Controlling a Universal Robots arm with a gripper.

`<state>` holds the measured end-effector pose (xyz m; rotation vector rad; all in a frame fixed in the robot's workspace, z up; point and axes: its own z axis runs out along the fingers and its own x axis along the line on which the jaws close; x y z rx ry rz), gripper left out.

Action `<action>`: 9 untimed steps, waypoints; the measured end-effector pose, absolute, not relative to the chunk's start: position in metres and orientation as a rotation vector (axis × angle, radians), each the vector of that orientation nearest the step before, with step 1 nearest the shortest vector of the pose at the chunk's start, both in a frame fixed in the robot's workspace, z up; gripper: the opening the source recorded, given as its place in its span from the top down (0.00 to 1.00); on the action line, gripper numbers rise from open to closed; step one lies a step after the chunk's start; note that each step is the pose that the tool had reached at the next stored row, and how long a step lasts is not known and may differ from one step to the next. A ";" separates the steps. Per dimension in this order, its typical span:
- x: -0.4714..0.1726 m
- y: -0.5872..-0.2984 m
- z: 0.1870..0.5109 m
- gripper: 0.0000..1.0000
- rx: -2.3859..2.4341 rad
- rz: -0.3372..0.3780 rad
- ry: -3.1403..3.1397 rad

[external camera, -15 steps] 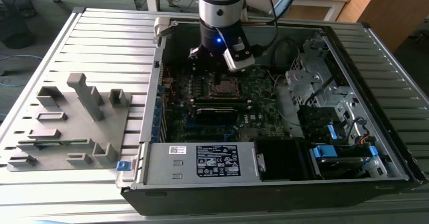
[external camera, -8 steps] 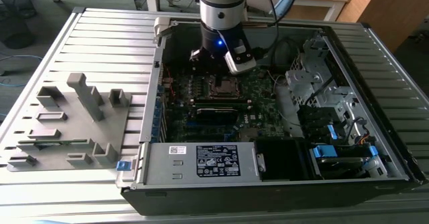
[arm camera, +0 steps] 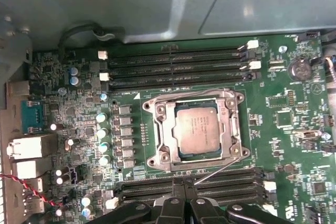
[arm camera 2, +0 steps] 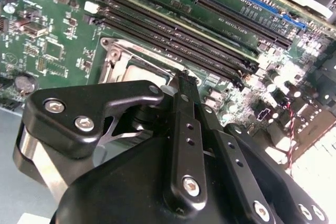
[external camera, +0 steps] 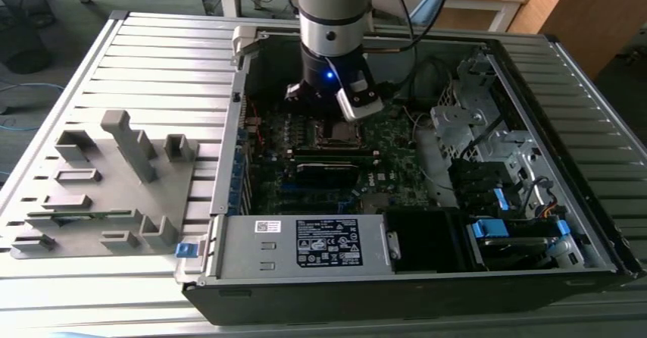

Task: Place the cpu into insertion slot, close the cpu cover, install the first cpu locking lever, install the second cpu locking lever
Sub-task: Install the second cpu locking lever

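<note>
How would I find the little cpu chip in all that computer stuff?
Look inside the open computer case at the green circuit board. Between two banks of long black memory slots sits the insertion slot, with the cpu inside: the one flat, dull silver square.

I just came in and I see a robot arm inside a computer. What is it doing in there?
A robot arm is working inside an open computer case, hanging just above the green circuit board. The cpu already sits in the insertion slot, and the cpu cover lies shut around it. The gripper is down beside the slot, its jaws together, right by a thin wire lever that sticks out from the slot's corner.
</note>
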<state>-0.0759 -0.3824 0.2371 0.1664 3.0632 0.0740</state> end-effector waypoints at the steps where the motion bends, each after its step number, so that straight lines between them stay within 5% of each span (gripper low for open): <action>1: -0.077 -0.383 0.235 0.90 0.167 0.074 3.063; 9: -0.086 -0.389 0.222 0.90 0.180 0.074 3.062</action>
